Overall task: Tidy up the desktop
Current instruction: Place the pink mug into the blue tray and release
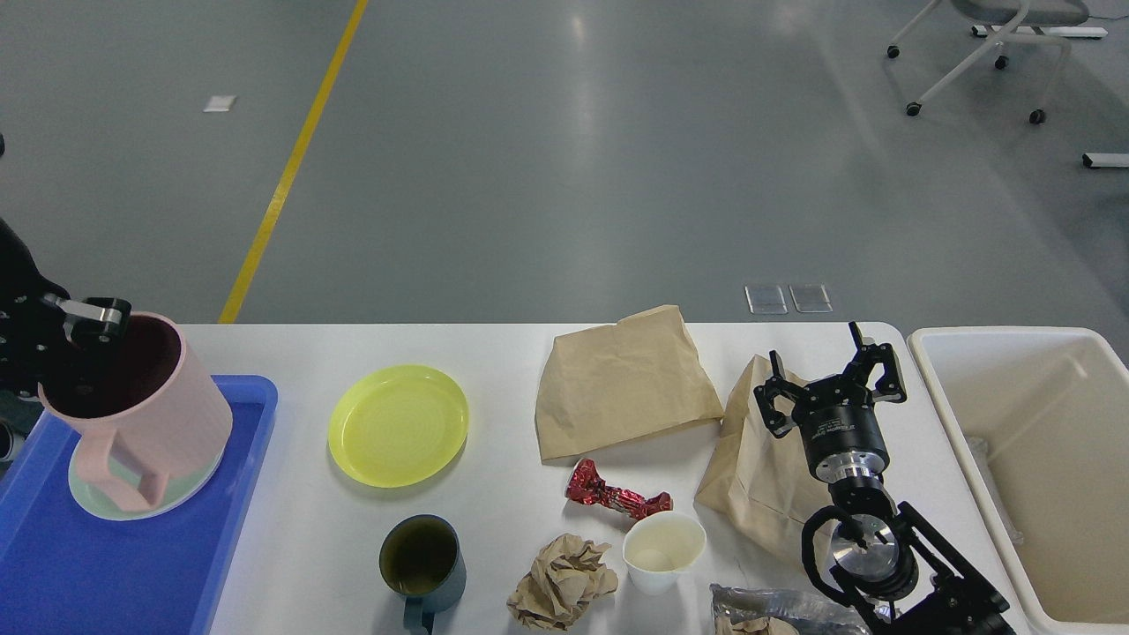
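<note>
The white desktop [494, 353] spans the view. My left gripper [84, 331] at the far left is shut on the rim of a pink mug [145, 406], holding it tilted over a pale green plate [97, 503] in the blue tray [53, 564]. My right gripper [829, 375] is open and empty, above the upper edge of a brown paper bag [750, 476]. Loose on the desktop lie a yellow plate [397, 425], a second brown paper bag [622, 384], a red foil wrapper [613, 498], a dark green mug [422, 557], a crumpled paper ball [560, 582] and a white paper cup [663, 549].
A cream bin [1028, 450] stands at the right end of the desktop. A clear plastic wrapper [776, 608] lies at the front edge beside my right arm. An office chair [988, 44] stands on the grey floor far back right.
</note>
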Controlling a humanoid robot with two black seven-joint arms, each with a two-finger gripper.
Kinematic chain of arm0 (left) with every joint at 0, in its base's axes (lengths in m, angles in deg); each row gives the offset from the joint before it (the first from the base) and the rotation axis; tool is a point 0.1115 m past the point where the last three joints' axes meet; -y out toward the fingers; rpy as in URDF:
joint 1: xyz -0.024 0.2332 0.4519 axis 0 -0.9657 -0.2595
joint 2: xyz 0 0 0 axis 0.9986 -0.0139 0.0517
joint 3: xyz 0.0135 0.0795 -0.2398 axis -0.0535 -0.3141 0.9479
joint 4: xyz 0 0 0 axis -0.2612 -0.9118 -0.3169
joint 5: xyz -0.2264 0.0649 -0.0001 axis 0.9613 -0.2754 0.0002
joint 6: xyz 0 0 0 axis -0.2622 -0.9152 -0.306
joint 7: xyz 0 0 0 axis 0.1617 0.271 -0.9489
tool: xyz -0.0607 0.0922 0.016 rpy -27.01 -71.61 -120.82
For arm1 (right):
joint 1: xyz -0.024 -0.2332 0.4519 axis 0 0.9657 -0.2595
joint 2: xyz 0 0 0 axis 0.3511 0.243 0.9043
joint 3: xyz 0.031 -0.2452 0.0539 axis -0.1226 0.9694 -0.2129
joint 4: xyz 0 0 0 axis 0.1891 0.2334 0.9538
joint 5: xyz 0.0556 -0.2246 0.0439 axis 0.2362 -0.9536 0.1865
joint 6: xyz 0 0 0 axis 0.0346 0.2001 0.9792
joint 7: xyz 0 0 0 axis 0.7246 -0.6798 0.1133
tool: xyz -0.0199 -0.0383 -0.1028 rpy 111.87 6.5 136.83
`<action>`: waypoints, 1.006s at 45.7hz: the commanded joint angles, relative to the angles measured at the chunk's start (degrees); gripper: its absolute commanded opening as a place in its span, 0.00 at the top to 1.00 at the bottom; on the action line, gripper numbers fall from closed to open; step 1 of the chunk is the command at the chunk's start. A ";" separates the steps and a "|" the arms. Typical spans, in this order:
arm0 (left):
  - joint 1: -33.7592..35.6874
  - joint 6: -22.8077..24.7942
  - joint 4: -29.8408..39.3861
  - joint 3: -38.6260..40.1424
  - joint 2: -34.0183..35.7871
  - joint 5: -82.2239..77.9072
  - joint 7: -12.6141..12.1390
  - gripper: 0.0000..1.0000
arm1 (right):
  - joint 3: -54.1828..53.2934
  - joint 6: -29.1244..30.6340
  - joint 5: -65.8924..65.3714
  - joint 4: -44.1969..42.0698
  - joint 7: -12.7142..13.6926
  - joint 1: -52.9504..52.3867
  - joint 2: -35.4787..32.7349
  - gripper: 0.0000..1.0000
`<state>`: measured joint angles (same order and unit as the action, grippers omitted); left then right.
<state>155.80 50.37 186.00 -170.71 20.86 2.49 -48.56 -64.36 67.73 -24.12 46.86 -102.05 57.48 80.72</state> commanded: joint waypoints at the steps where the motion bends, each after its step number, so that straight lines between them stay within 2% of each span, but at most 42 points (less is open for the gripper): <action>1: 2.67 0.01 0.06 -0.98 -0.50 0.01 0.67 1.00 | 0.00 0.02 0.00 0.00 -0.02 -0.07 0.00 0.00; 10: 2.14 0.01 -0.46 -4.23 -0.24 -0.17 1.02 1.00 | 0.00 0.02 0.00 0.00 -0.02 -0.07 0.00 0.00; 14: -0.66 0.01 -1.87 -5.81 1.77 -1.13 0.32 1.00 | 0.00 0.02 0.00 0.00 -0.02 0.02 0.00 0.00; 22: -14.62 0.01 -6.78 -5.82 10.21 -6.66 0.05 1.00 | 0.00 0.02 0.00 0.00 -0.02 0.02 0.00 0.00; 30: -30.97 -3.49 -15.83 -1.61 18.91 -11.24 0.05 1.00 | 0.00 0.02 0.00 0.00 -0.02 0.02 0.00 0.00; 40: -54.08 -3.75 -34.02 9.99 26.30 -12.12 0.06 0.96 | 0.00 0.02 0.00 0.00 -0.02 0.02 0.00 0.00; 46: -70.78 -3.66 -43.87 22.81 27.44 -12.65 -0.12 0.95 | 0.00 0.02 0.00 0.00 -0.02 0.02 0.00 0.00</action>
<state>97.78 46.68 149.60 -157.57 47.29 -9.72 -48.46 -64.36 67.76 -24.12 46.88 -102.07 57.50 80.72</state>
